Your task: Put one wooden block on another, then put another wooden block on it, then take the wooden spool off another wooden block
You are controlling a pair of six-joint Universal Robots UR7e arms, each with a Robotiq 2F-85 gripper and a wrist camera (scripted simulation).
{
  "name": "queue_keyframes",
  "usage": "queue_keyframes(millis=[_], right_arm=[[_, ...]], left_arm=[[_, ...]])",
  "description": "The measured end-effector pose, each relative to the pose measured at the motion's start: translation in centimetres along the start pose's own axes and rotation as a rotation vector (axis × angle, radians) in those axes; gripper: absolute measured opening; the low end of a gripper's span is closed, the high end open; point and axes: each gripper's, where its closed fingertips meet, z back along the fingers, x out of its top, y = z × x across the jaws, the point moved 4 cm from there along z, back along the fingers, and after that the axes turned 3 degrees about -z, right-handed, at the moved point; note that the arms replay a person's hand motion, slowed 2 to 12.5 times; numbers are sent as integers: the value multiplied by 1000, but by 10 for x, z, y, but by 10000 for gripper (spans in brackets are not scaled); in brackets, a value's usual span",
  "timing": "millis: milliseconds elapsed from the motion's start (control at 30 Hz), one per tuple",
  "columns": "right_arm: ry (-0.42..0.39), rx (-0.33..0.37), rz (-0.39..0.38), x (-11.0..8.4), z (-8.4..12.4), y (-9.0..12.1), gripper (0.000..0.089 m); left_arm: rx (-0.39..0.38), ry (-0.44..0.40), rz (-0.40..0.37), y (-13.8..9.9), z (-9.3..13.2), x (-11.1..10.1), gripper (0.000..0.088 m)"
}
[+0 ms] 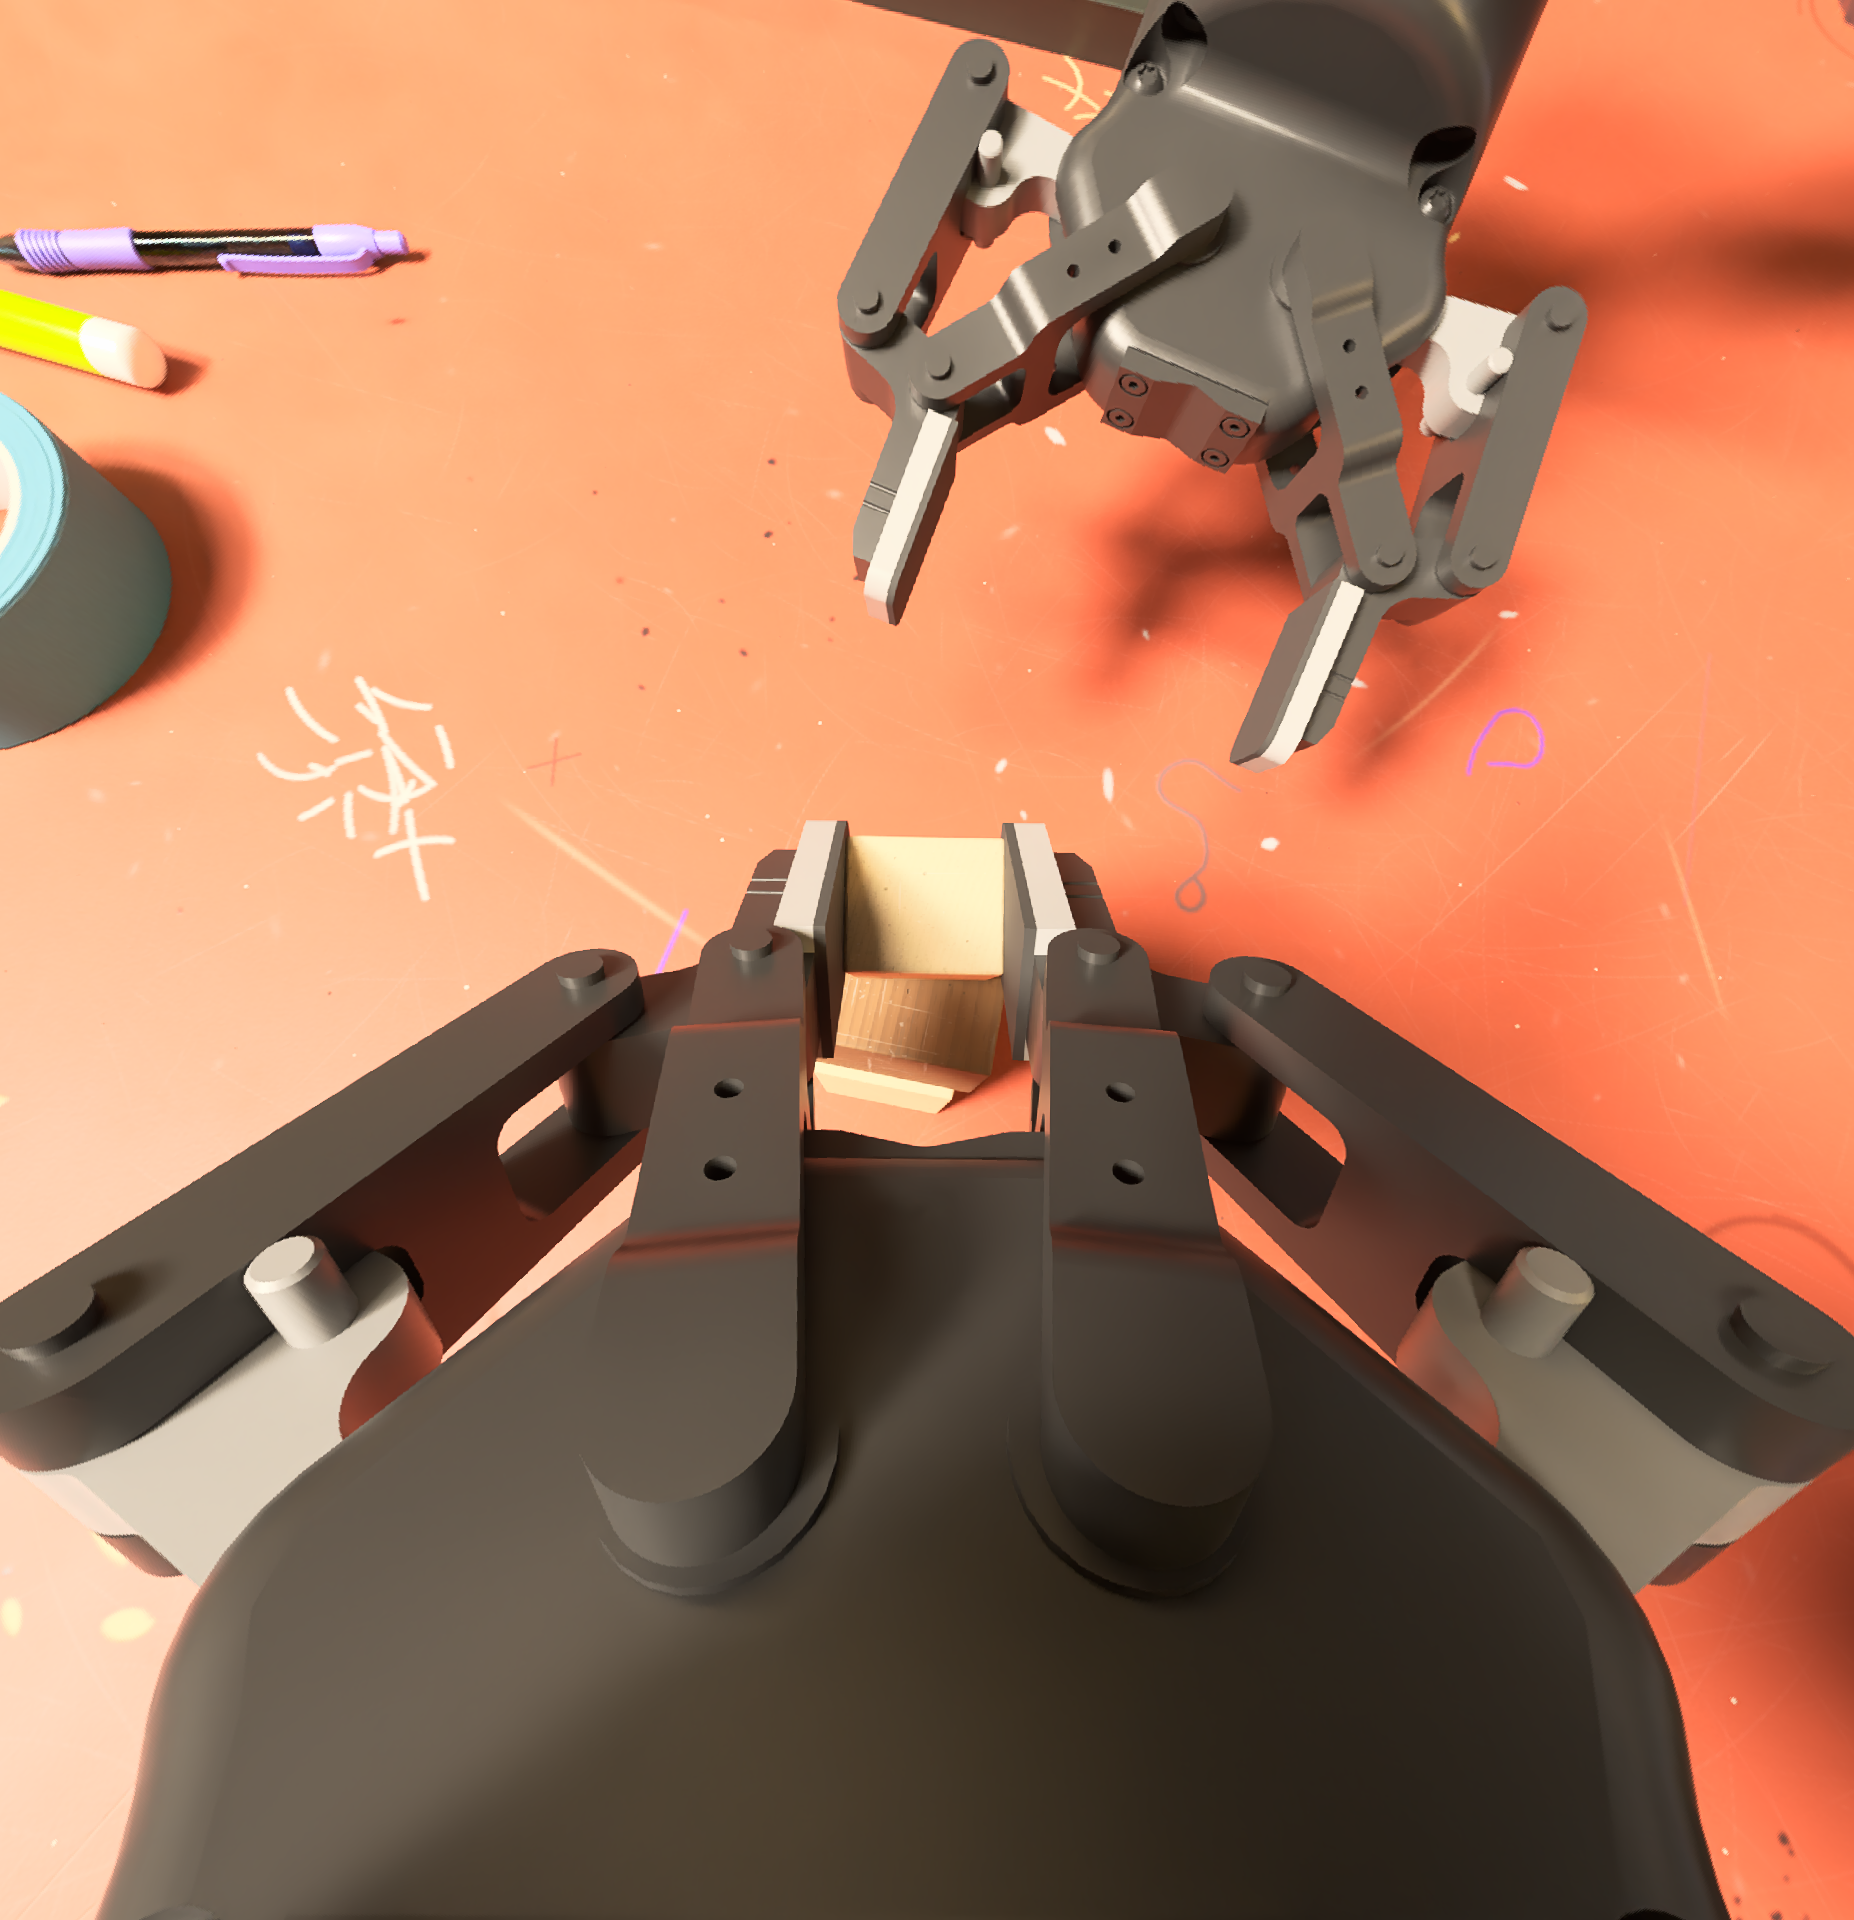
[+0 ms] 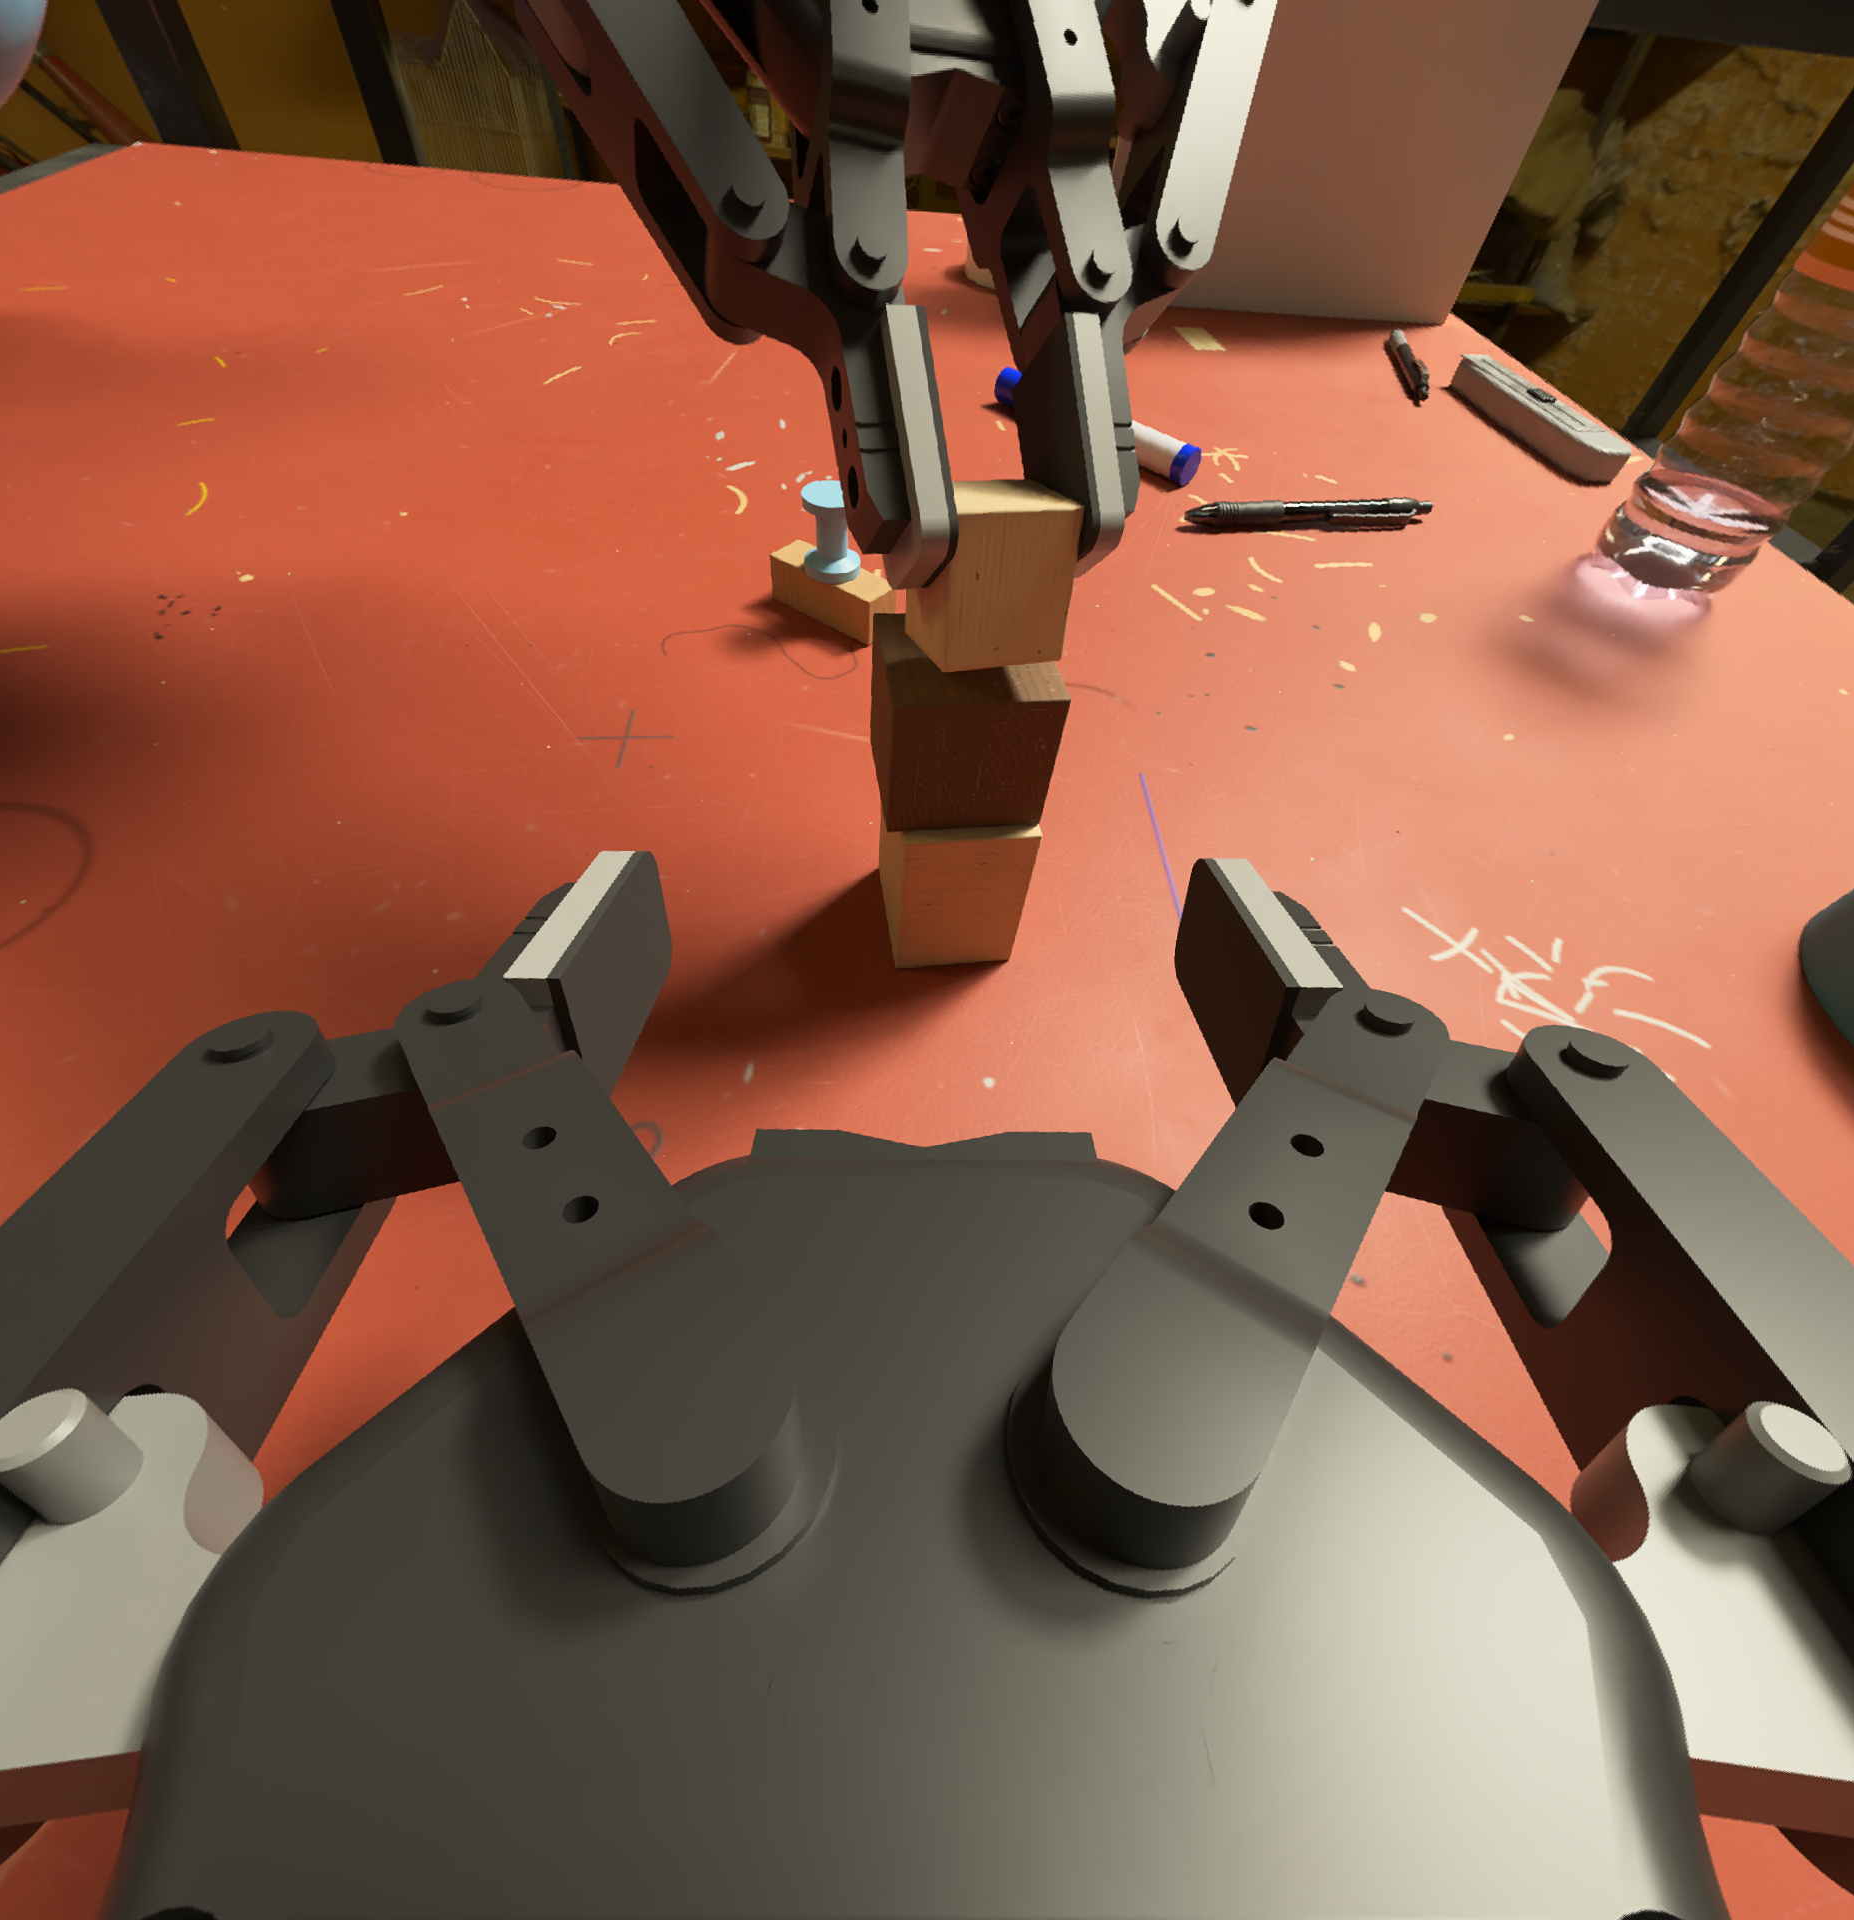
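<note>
In the right wrist view a stack stands on the red table: a light wooden block [image 2: 956, 894] at the bottom, a dark brown block [image 2: 967, 746] on it, and a light block [image 2: 1001, 577] on top, set askew. My left gripper [image 2: 996, 520] comes down from above and is shut on that top block; in its own view [image 1: 925, 873] the block [image 1: 923, 899] sits between the pads. Behind the stack a pale blue spool [image 2: 828, 530] stands on a flat wooden block [image 2: 824, 597]. My right gripper [image 2: 928, 940] is open and empty, in front of the stack; it also shows in the left wrist view [image 1: 1079, 686].
A purple pen [image 1: 206, 249], a yellow marker [image 1: 66, 335] and a roll of blue tape [image 1: 40, 566] lie at the left. A blue-capped marker [image 2: 1162, 449], a dark pen [image 2: 1307, 511], a clear bottle [image 2: 1733, 447] and a white box [image 2: 1390, 156] stand behind the stack.
</note>
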Motion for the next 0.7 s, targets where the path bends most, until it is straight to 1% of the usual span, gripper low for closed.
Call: queue_keyframes(millis=[467,667,700], right_arm=[[-1,1,1,1,0,0,839],[1,2,-2,0,0,0,841],[1,1,-2,0,0,0,841]], left_arm=[[-18,8,11,-1,-3,-2,256],[-23,-4,19,-1,-4,-2,256],[-22,-6,22,0,-4,-3,279]])
